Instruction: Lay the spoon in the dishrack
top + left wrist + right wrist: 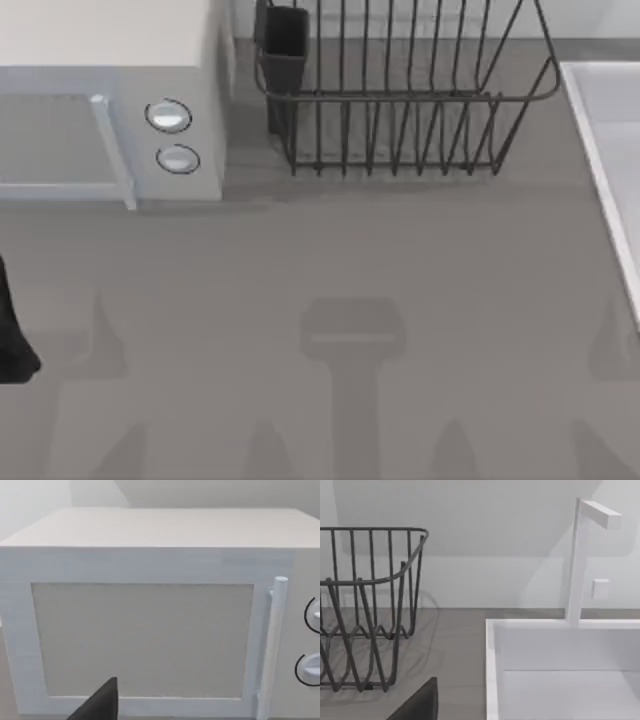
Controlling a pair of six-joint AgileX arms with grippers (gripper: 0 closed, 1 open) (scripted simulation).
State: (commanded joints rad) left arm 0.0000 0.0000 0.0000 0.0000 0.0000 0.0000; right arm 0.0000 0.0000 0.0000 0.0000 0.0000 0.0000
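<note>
Dark-grey dishrack (400, 95), top cut off.

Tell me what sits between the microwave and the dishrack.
Nothing: in the top view, only a narrow strip of bare table separates the microwave from the dishrack, whose cutlery cup faces it.

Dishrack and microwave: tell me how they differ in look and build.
The dishrack is dark grey, while the microwave is pale grey. The dishrack is an open basket of thin upright wire bars that you can see through; the microwave is a solid closed box with a door panel. The dishrack carries a small dark cutlery cup at one corner; the microwave carries two round knobs and a bar handle. Both stand on the grey table, side by side.
</note>
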